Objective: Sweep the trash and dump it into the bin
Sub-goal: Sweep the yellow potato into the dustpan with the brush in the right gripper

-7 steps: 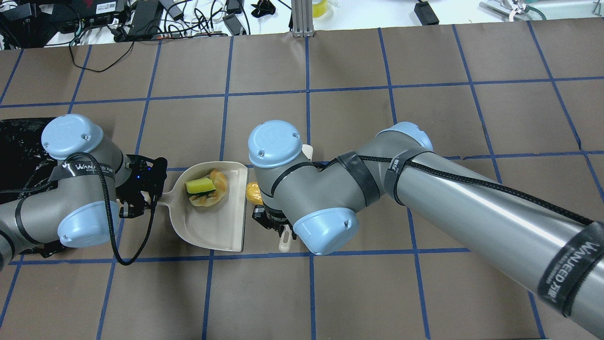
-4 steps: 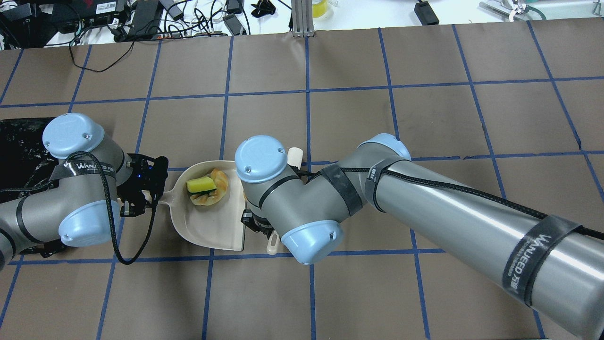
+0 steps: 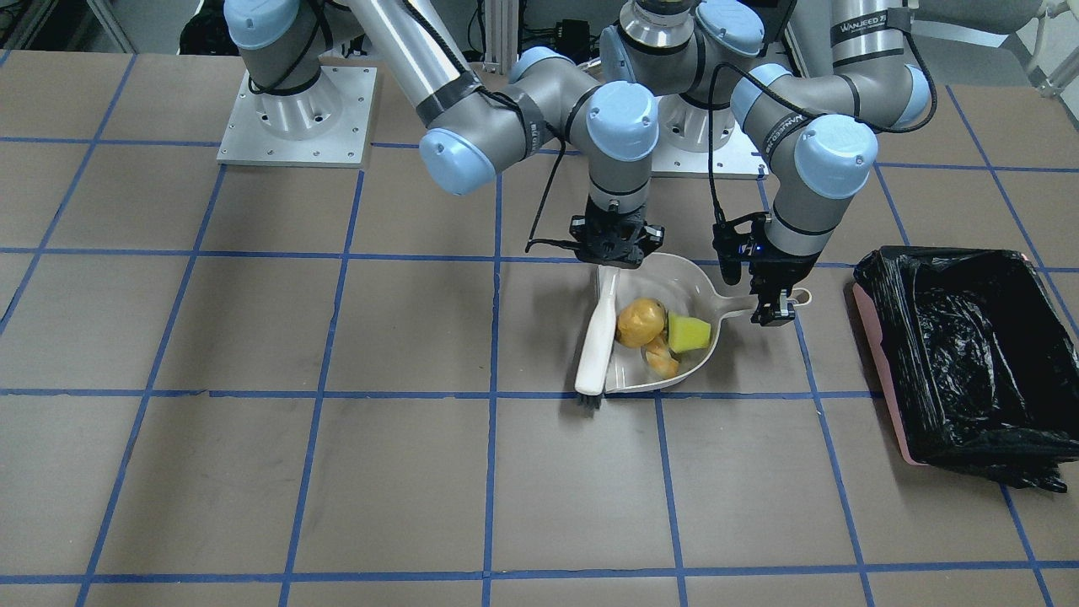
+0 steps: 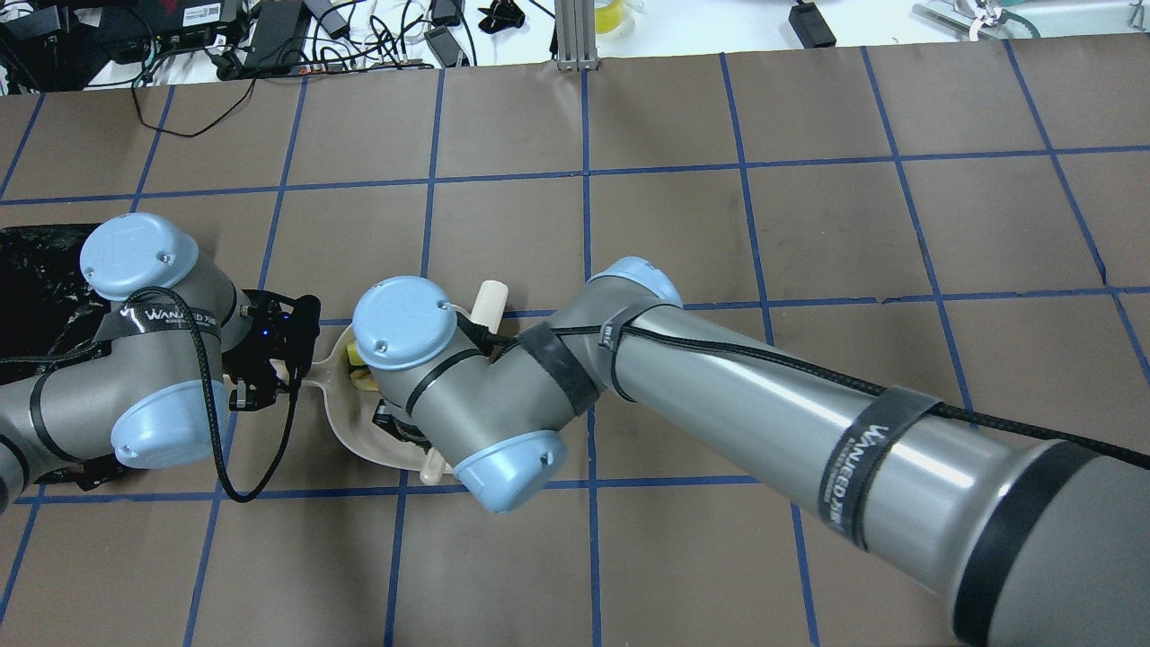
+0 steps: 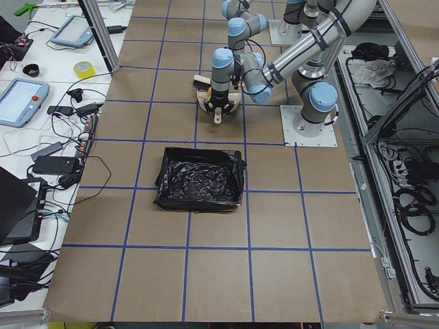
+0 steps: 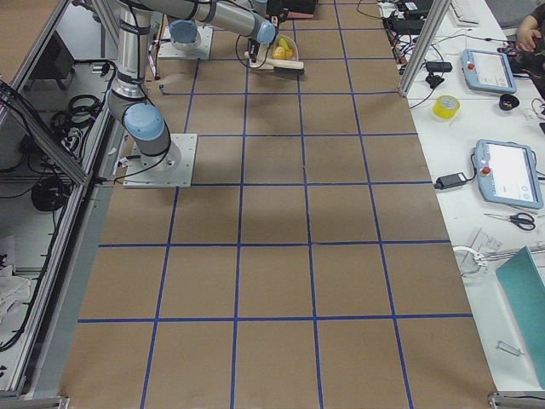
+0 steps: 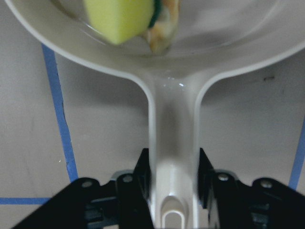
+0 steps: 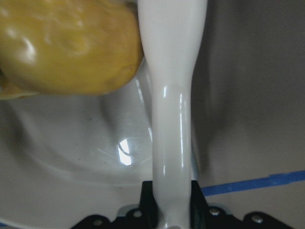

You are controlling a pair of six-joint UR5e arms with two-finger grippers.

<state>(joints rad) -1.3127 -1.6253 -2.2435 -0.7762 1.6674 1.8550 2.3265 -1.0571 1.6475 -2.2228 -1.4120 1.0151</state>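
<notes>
Front-facing view, near edge first.

- Bin (image 3: 881,371): pink, lined with a black bag. It sits on the bench (image 3: 253,337) at the robot's left, well apart from the dustpan. None of the trash (image 3: 647,327) is in it.
- Brush (image 3: 594,341): bristles down at the pan's open lip, white back touching the potato-like lump (image 3: 636,316).
- Dustpan (image 3: 674,274): on the bench, holding all three pieces. The lump, the yellow-green wedge (image 3: 689,333) and the tan crescent (image 3: 660,361) are bunched just behind the brush.
- Right gripper (image 3: 614,244): jaws pinching the brush handle (wrist view).
- Left gripper (image 3: 774,308): jaws pinching the dustpan handle near its end.

Progress (judgement): the sweeping looks finished, so the task is roughly half done. What is left is to draw the brush clear, lift the pan level, carry it to the bin and tip it out.

Writing: "WANJEED" in white on a black strap (image 4: 166,316) on the left arm, and the same on the right arm. The characters after it are too small to read.
</notes>
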